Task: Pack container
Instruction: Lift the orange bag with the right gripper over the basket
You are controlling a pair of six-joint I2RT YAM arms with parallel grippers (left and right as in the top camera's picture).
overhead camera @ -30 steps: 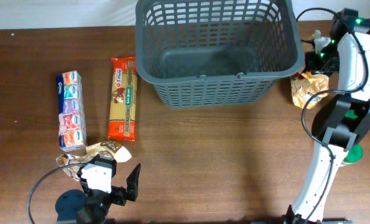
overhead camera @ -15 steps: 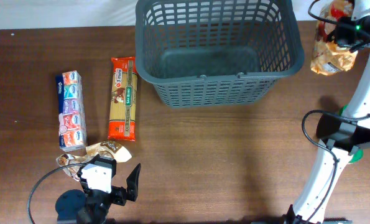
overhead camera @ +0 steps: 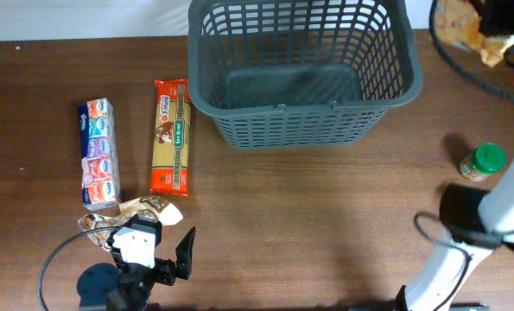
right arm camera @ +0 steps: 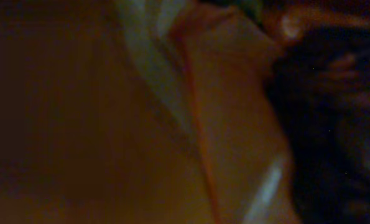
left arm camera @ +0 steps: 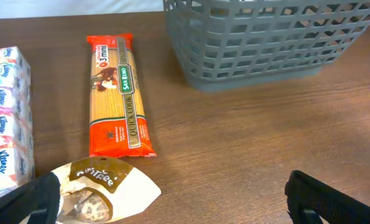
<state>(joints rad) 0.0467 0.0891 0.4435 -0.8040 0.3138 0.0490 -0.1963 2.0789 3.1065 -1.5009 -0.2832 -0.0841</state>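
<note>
The container (overhead camera: 301, 130) stood at the table's far edge, right of centre. Just beyond its right rim, the right gripper (overhead camera: 488, 19) hung clamped on a crinkled orange bag (overhead camera: 457, 21). The left gripper (left arm camera: 172, 208) held its 2 fingers (left arm camera: 324, 199) wide apart near a pasta pack (left arm camera: 116, 93) and a brown pouch (left arm camera: 104, 190).

The long orange-red cellophane packet of spaghetti (left arm camera: 117, 93) on the left of the table reads "3 mins" at its far end. Below that it has "SAN REMO" on a green band and "QUICK COOK" running down its length. Left of it, the multicoloured stack of pocket tissue packs (left arm camera: 3, 127) says "Kleenex" on several packs. The brown-and-white pouch (left arm camera: 101, 186) at the near edge has white lettering I cannot read. Print on the crinkled orange bag (overhead camera: 458, 22), far right, is too small.
</note>
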